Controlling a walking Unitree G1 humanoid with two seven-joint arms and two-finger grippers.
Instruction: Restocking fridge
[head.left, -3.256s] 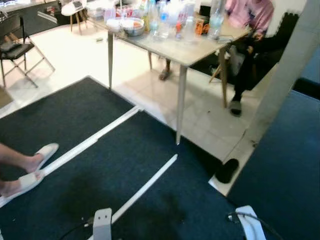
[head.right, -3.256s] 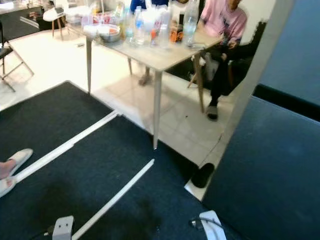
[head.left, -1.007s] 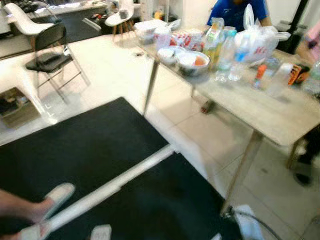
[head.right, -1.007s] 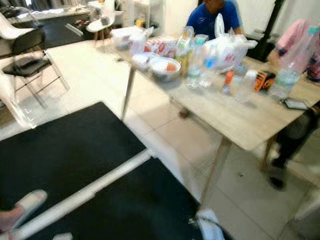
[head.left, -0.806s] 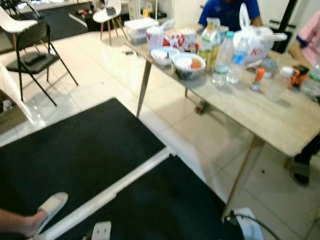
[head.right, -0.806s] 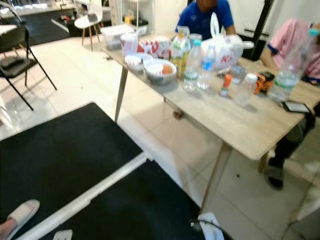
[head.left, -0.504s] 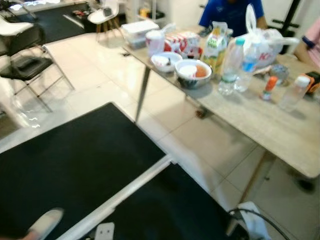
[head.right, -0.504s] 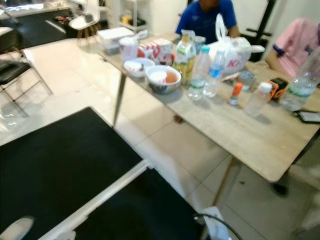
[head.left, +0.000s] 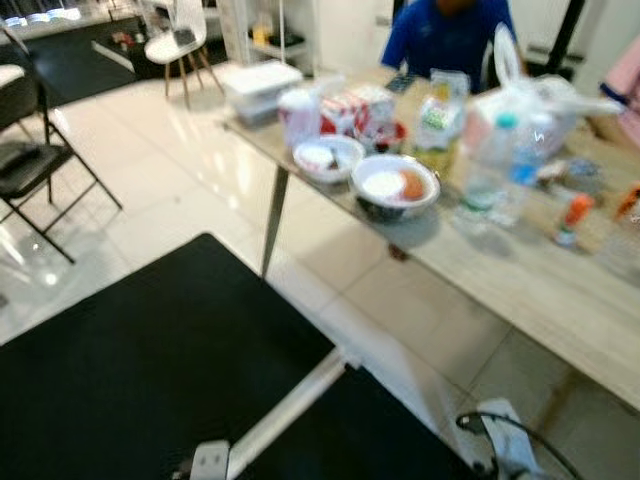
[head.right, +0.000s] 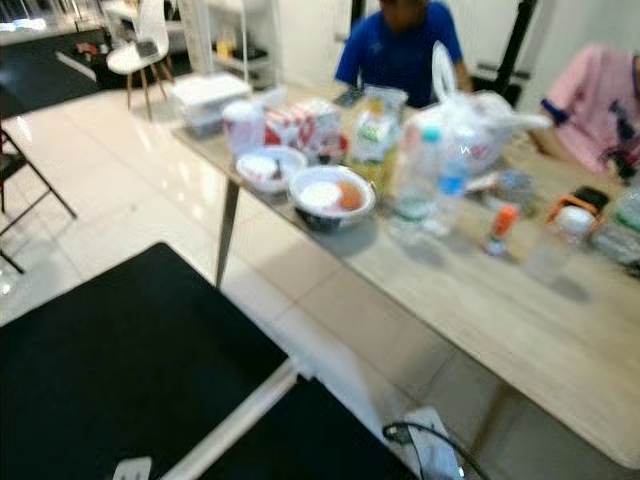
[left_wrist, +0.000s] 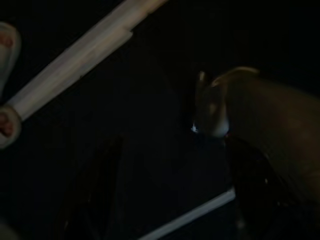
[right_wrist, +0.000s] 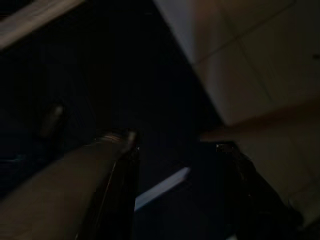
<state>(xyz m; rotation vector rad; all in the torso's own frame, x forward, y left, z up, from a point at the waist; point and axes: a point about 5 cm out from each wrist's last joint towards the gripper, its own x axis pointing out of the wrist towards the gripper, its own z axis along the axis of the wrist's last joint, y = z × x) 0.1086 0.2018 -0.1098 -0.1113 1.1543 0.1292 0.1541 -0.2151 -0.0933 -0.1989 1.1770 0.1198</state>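
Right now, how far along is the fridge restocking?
Nothing looks done yet. The bowls, water bottles, juice carton and white bag all sit on the table, where two people sit. In hand: nothing; the right pincer hangs open over the dark mat, the left arm is idle. Left: reaching the table, picking items, finding the fridge.

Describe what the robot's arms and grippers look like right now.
The right arm is a pale silver-white housing with a looped black cable on it. The left arm ends in a pale silver, bracket-like piece. The right gripper has two long black fingers, seen in deep shade.
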